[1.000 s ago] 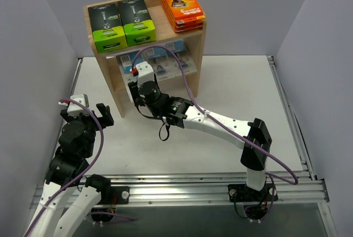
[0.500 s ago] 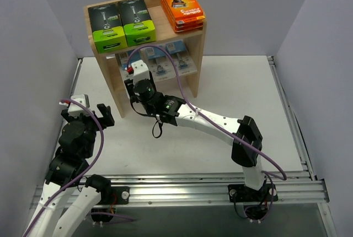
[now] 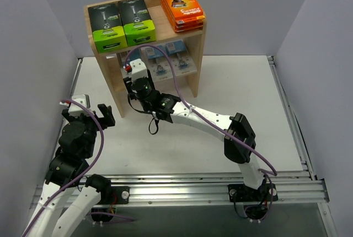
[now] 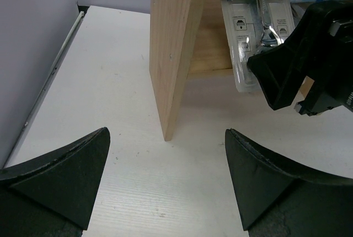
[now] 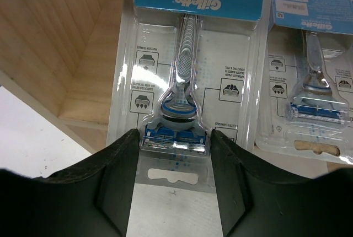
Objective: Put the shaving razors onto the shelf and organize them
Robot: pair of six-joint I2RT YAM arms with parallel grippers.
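Reaching into the middle tier of the small light-wood three-tier shelf (image 3: pixel 112 85), the right gripper (image 5: pixel 174 138) has its two black fingers pressed against either side of the raised bubble over the razor head of a clear blister pack with a blue card (image 5: pixel 185 55). The jaws look closed on that bubble, holding the pack at its hang-slot end. The pack lies flat with its blue card pointing deeper into the tier. A second blister pack of the same kind (image 5: pixel 311 82) lies just beside it on the same board.

On the top tier two black-and-lime-green boxes (image 3: pixel 121 25) stand side by side, and a stack of flat orange boxes (image 3: pixel 182 8) sits at the other end.

The held pack is judged very light. Its thin, glossy shell is probably slippery and bends easily, while the card gives only a little stiffness. The bubble is the one part thick enough to pinch, so the present hold seems sensible. A hard squeeze could dent it or let it pop out sideways. Pushing it along the wood should take almost no force.

The left gripper (image 4: pixel 166 135) hangs over the white table (image 4: pixel 110 82) near the shelf's side panel, jaws spread wide and holding nothing.
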